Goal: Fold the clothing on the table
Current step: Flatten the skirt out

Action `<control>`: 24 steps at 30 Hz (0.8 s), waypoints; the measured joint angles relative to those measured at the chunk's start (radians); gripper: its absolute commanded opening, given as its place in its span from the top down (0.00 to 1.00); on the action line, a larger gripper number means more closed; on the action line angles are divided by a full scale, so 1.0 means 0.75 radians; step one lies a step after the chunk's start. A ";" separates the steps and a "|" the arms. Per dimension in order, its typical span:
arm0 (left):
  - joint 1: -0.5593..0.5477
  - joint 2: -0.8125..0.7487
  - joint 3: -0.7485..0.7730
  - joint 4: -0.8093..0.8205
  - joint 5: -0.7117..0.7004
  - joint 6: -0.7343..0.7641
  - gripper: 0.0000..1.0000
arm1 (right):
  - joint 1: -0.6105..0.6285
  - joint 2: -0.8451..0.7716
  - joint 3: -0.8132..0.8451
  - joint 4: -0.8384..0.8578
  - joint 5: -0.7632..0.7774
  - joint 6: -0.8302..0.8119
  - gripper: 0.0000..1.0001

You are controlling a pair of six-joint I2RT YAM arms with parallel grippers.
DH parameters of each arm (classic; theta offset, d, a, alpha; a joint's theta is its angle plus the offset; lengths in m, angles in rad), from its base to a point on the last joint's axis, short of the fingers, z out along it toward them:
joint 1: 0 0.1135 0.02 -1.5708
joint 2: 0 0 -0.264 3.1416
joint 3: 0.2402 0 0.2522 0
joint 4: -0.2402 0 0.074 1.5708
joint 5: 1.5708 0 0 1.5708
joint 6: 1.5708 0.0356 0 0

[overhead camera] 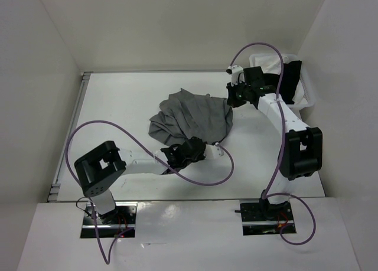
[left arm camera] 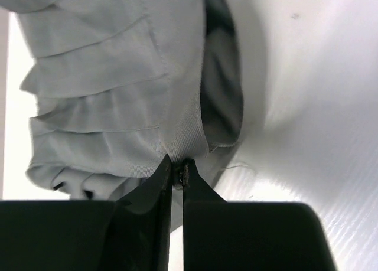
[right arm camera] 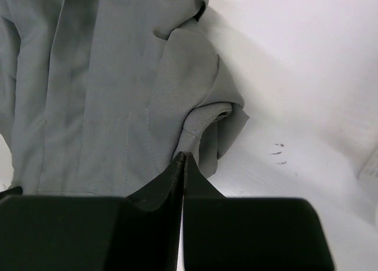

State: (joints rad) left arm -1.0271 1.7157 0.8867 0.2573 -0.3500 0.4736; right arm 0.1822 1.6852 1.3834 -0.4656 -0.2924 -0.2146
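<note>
- The clothing (overhead camera: 192, 117), a grey pleated skirt, lies bunched on the desk (overhead camera: 118, 94) between the two sets of jaws, its cloth reaching from one pair to the other.
- The left jaws are nearly closed and pinch a stitched edge of the skirt (left arm camera: 118, 76) right at their tips. From that pinch the pleats fan up and to the left in the left wrist view.
- To the right of the left jaws a darker fold of the skirt curls under, and beyond it bare desk (left arm camera: 307, 105) shows.
- The right jaws are pressed together on a folded corner of the skirt (right arm camera: 88, 76). The cloth rises from their tips and spreads out to the left in the right wrist view.
- To the right of the right jaws is white desk (right arm camera: 307, 58) with a few small dark marks.
- From above, the left jaws sit at the skirt's near edge and the right jaws at its far right edge.
- Past the right jaws, well apart from the left ones, a white basket (overhead camera: 307, 97) holds a black garment (overhead camera: 292, 76) and a white garment (overhead camera: 266, 61).
</note>
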 measured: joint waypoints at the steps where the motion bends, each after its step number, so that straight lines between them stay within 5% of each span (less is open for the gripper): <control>1: 0.005 -0.014 0.015 -0.025 -0.005 -0.005 1.00 | -0.011 -0.008 0.000 -0.001 -0.007 0.002 1.00; 24: 0.367 -0.870 0.119 -0.305 -0.110 -0.047 1.00 | -0.392 -0.261 0.064 -0.053 -0.307 0.089 1.00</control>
State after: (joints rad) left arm -0.7517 1.0630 0.9760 0.0288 -0.4324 0.4381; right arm -0.1116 1.4891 1.4311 -0.5056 -0.5224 -0.1482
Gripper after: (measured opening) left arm 0.075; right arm 0.001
